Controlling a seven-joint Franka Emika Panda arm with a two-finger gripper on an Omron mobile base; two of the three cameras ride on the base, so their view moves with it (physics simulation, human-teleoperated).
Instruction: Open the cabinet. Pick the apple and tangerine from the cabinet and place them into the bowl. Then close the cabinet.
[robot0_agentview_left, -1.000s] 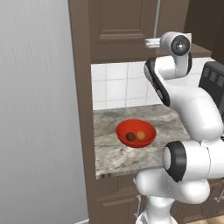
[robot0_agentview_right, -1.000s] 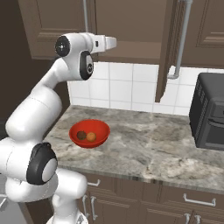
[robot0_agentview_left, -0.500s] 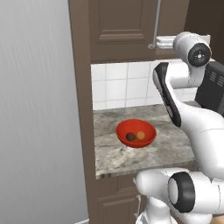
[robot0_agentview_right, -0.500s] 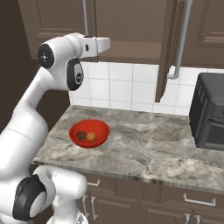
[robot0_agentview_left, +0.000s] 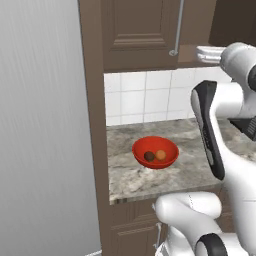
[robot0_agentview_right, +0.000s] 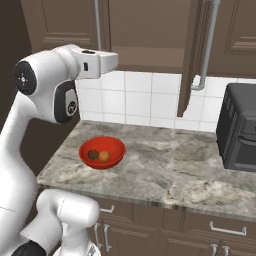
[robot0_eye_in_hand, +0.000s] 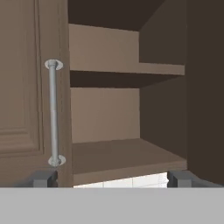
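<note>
The red bowl (robot0_agentview_left: 155, 151) (robot0_agentview_right: 102, 151) sits on the marble counter and holds the dark red apple (robot0_agentview_left: 149, 156) (robot0_agentview_right: 93, 154) and the orange tangerine (robot0_agentview_left: 160, 155) (robot0_agentview_right: 104, 156). Above it hangs the cabinet (robot0_agentview_right: 145, 35). Its left door (robot0_eye_in_hand: 26, 87) is shut, and its right door (robot0_agentview_right: 192, 55) stands swung out, edge-on. Both shelves (robot0_eye_in_hand: 118, 155) inside look bare. My gripper (robot0_eye_in_hand: 111, 179) (robot0_agentview_right: 115, 61) (robot0_agentview_left: 199, 51) hovers level with the cabinet's bottom and faces into the opening. It is open with nothing between the fingertips (robot0_eye_in_hand: 43, 178). The left door's silver handle (robot0_eye_in_hand: 53, 111) is just left of them.
A black oven (robot0_agentview_right: 240, 130) stands on the counter (robot0_agentview_right: 165, 165) at the right. A tall grey panel (robot0_agentview_left: 45, 125) borders the counter on the left. Base cabinets with short handles (robot0_agentview_right: 227, 231) run below, and white tiles (robot0_agentview_right: 140, 97) cover the wall behind.
The hand has drawn back a little from the cabinet and the arm's upper links have swung. The bowl and both fruits have stayed put.
</note>
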